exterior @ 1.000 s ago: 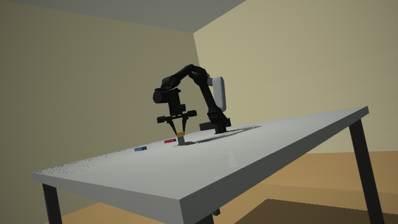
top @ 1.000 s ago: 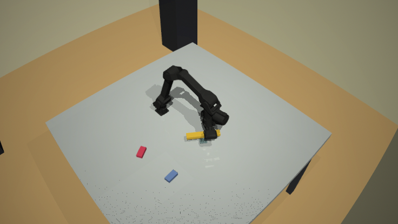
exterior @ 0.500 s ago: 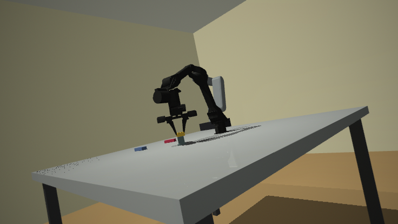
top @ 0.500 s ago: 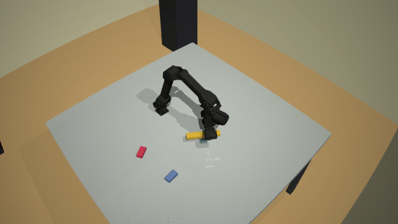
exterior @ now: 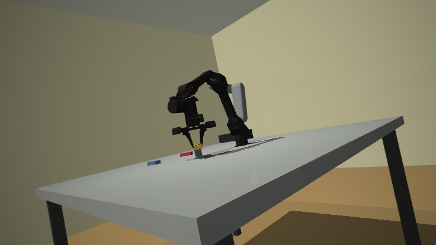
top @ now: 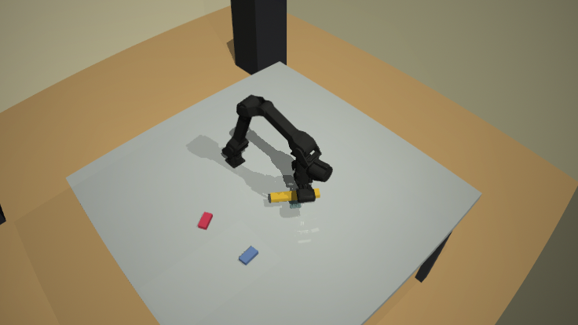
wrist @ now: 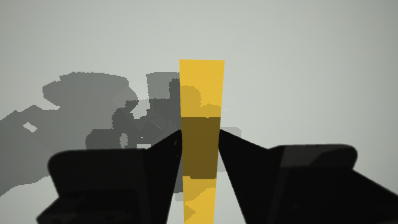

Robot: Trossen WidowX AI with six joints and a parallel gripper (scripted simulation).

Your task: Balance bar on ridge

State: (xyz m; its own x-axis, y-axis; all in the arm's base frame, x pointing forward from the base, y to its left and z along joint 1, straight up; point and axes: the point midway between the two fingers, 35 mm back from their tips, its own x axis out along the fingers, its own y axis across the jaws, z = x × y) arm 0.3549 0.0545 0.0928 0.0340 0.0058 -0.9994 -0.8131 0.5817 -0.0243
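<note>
The yellow bar (top: 283, 196) (exterior: 198, 147) (wrist: 201, 90) is held between the fingertips of my gripper (exterior: 197, 146) (wrist: 199, 134), which points down and is shut on it. The bar looks about level and above the table. The teal ridge (top: 295, 205) (exterior: 198, 153) stands on the table (top: 363, 226) (exterior: 121, 189) directly under the bar in the exterior view; most of it is hidden beneath the bar in the top view. Whether the bar touches the ridge's top is too small to tell. In the wrist view the bar runs straight between the fingers, covering the ridge.
A red block (top: 205, 220) (exterior: 185, 154) lies flat on the table at the bar's left in the top view. A blue block (top: 248, 254) (exterior: 153, 162) lies flat farther toward the bottom of that view. The arm's base (top: 235, 159) (exterior: 241, 140) stands behind the bar.
</note>
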